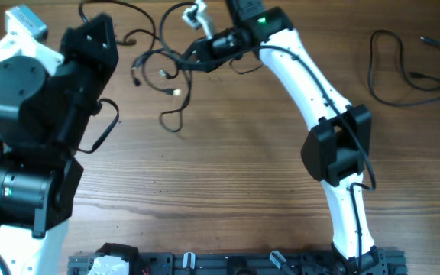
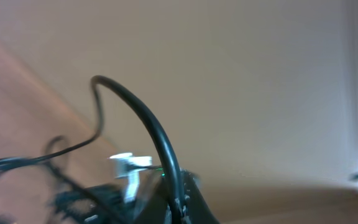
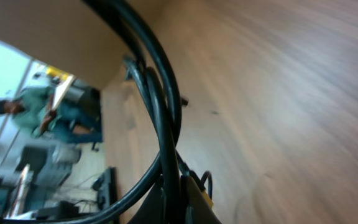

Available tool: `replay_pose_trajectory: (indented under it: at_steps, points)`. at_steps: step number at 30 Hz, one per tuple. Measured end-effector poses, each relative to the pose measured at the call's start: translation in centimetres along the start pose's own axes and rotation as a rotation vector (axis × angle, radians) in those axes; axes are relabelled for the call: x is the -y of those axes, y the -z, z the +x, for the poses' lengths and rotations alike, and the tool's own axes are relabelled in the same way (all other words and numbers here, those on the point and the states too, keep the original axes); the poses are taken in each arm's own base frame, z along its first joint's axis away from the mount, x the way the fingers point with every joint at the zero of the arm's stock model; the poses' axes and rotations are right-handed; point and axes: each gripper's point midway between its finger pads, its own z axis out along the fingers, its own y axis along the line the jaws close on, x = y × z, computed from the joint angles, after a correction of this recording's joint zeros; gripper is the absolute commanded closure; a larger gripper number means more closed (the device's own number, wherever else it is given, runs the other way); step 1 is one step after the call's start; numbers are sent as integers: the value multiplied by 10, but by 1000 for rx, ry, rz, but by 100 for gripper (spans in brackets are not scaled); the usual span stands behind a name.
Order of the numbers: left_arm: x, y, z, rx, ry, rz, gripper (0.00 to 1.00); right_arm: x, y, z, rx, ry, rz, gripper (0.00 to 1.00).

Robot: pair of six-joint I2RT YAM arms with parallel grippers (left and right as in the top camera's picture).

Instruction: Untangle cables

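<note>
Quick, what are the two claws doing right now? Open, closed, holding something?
Left gripper: cannot be told; its fingers are hidden and its camera view is blurred.
Right gripper: appears closed on a black cable.

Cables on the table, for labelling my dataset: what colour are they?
Black cables, clearest in the overhead view.

Tabletop (image 1: 228,176): wood grain, matt, smooth. Cables (image 1: 370,65): black sheath, smooth, slight gloss. Right arm (image 1: 304,84): glossy white plastic shells, matt black joints. Left arm (image 1: 44,99): matt black plastic.
</note>
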Motion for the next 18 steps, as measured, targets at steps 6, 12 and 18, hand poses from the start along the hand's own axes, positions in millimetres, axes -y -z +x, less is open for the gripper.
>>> replay_pose_trajectory:
  at_steps: [6, 12, 18]
  points:
    - [-62, -39, 30, -113, -93, -238, 96, 37, 43, 21, -56, -136, 274, 95]
    - [-143, -84, 75, -307, -222, -497, 96, 21, 96, 20, -49, -101, 538, 95]
    - [-224, -109, 112, -472, -331, -736, 96, 7, 148, 10, 28, -84, 652, 96]
